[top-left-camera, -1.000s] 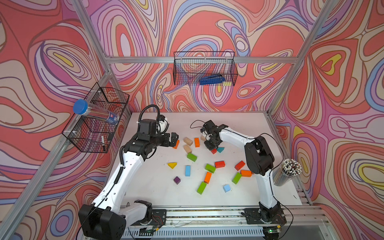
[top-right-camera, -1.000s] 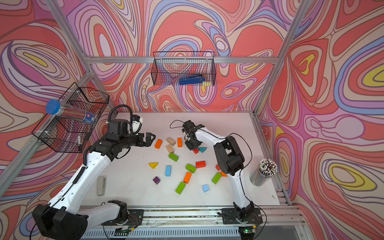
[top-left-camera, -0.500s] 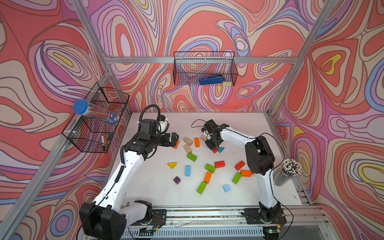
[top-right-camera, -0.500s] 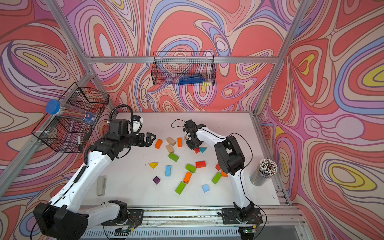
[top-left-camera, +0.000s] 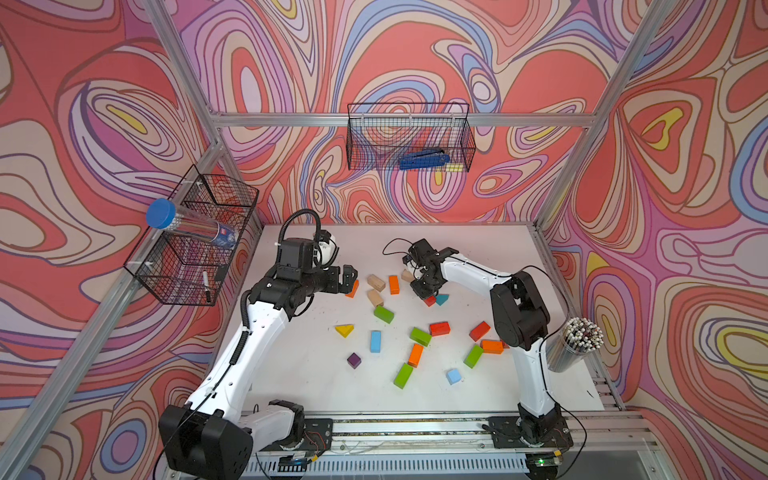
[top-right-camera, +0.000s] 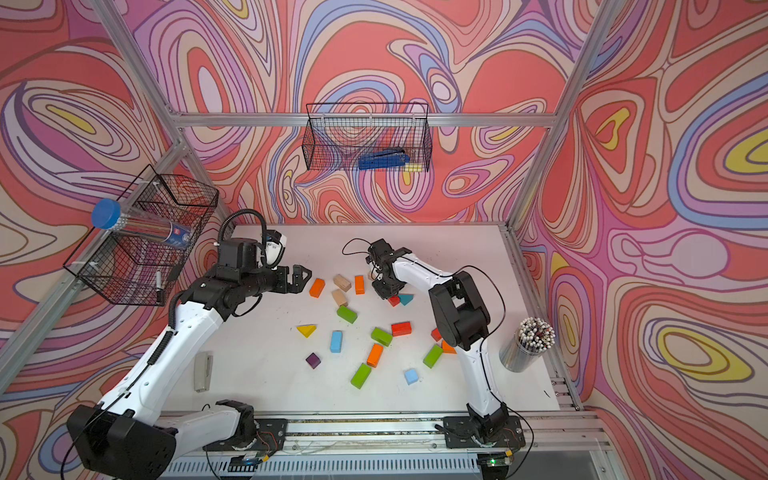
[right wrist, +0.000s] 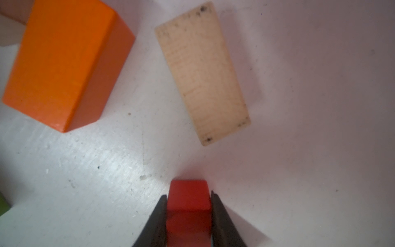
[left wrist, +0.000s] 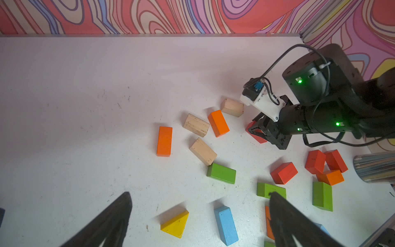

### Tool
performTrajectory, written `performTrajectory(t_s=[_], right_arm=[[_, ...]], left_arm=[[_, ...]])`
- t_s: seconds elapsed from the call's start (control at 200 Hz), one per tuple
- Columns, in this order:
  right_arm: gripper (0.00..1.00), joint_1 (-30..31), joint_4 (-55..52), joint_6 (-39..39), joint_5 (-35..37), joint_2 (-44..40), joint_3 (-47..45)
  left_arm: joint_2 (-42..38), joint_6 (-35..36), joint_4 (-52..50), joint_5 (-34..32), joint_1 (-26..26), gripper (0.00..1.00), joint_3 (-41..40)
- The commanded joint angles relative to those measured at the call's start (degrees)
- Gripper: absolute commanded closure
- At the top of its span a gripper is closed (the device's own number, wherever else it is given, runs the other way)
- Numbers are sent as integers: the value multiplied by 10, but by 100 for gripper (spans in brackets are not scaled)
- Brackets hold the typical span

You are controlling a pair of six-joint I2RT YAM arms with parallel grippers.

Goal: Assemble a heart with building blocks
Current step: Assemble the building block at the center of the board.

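Building blocks in red, orange, green, light blue, yellow, purple and plain wood lie scattered over the white table. My right gripper is shut on a small red block, held low over the table at the back, next to a teal triangle. Both top views show that gripper pointing down beside a wooden block and an orange block. My left gripper is open and empty, hovering by an orange block at the left of the group.
A cup of pencils stands at the table's right edge. A grey stapler lies at the front left. Wire baskets hang on the back wall and the left wall. Bare table lies behind the blocks.
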Motion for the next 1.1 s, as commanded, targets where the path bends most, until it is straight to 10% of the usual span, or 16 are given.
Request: performTrajectory(t_s=[0.0, 0.325, 0.666, 1.092], right_arm=[[80, -5, 4, -7, 2, 12, -7], [76, -5, 5, -7, 0, 13, -8], [31, -5, 18, 12, -29, -12, -6], [29, -3, 59, 142, -54, -283, -239]], left_arm=[[4, 5, -8, 5, -1, 0, -3], [4, 4, -8, 5, 0, 0, -3], [2, 3, -8, 5, -1, 0, -3], [-9, 1, -5, 17, -1, 0, -3]])
